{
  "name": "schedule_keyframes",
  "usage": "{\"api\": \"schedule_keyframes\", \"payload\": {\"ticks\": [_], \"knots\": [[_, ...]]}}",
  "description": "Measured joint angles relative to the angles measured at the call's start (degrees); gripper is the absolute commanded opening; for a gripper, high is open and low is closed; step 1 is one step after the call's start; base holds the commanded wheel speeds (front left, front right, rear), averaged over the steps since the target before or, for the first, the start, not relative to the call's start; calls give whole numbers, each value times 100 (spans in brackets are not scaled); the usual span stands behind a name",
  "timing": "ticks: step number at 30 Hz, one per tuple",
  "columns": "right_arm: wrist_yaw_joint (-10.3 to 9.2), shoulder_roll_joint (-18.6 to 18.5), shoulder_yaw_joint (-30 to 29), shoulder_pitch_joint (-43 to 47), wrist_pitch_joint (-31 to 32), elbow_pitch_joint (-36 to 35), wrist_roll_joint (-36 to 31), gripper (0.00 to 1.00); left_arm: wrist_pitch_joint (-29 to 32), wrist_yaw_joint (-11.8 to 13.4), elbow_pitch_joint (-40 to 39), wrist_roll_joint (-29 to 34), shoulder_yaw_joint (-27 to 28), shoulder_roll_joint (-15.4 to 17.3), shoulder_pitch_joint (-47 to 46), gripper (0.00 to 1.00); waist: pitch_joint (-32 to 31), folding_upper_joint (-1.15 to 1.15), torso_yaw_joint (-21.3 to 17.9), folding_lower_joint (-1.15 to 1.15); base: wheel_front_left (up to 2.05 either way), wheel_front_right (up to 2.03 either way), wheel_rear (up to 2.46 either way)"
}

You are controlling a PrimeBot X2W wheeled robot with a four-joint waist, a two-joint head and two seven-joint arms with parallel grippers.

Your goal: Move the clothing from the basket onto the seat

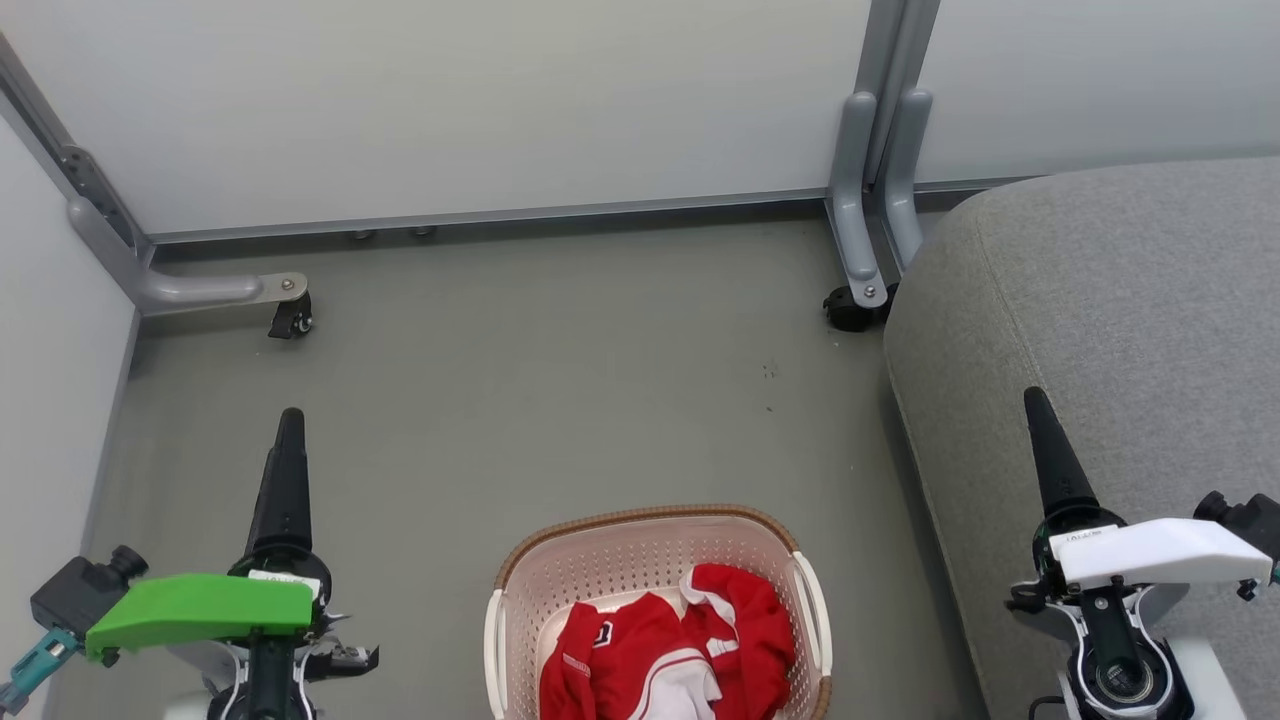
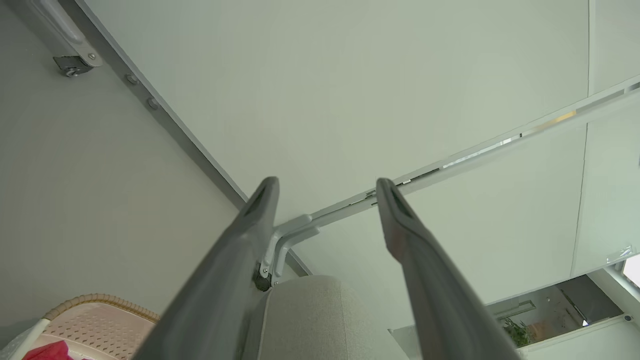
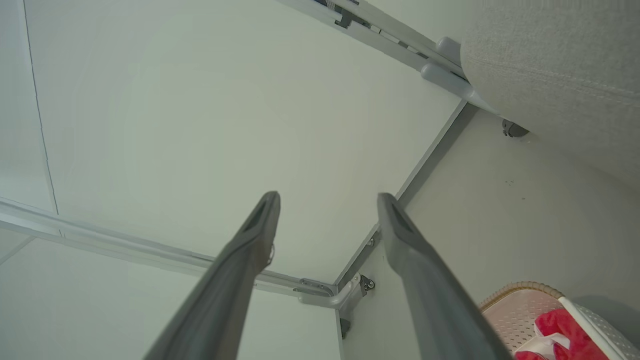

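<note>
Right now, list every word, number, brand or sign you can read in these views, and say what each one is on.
No text here can be read.
Left label, white, at the base of the left gripper: print too small to read.
Right label, white, at the base of the right gripper: print too small to read.
Dark emblem on the clothing: blurred, no letters made out.

Near end of basket point(image 1: 640, 516), lower part of clothing point(image 1: 640, 650), right side of seat point(image 1: 1100, 300), all beyond head-view edges.
</note>
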Motion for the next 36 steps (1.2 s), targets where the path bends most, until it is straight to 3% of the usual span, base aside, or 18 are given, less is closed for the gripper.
{"api": "schedule_keyframes", "payload": {"ticks": [17,36], "knots": [[0,-8,216,82,-333,-283,-1981,100,-327,0,-75,1588,-308,137,13,100,24,0,12,0,0,0,0],[1,-13,405,170,-655,-410,-3546,100,-641,-4,-70,2900,-579,235,38,100,40,0,34,0,0,0,0]]}}
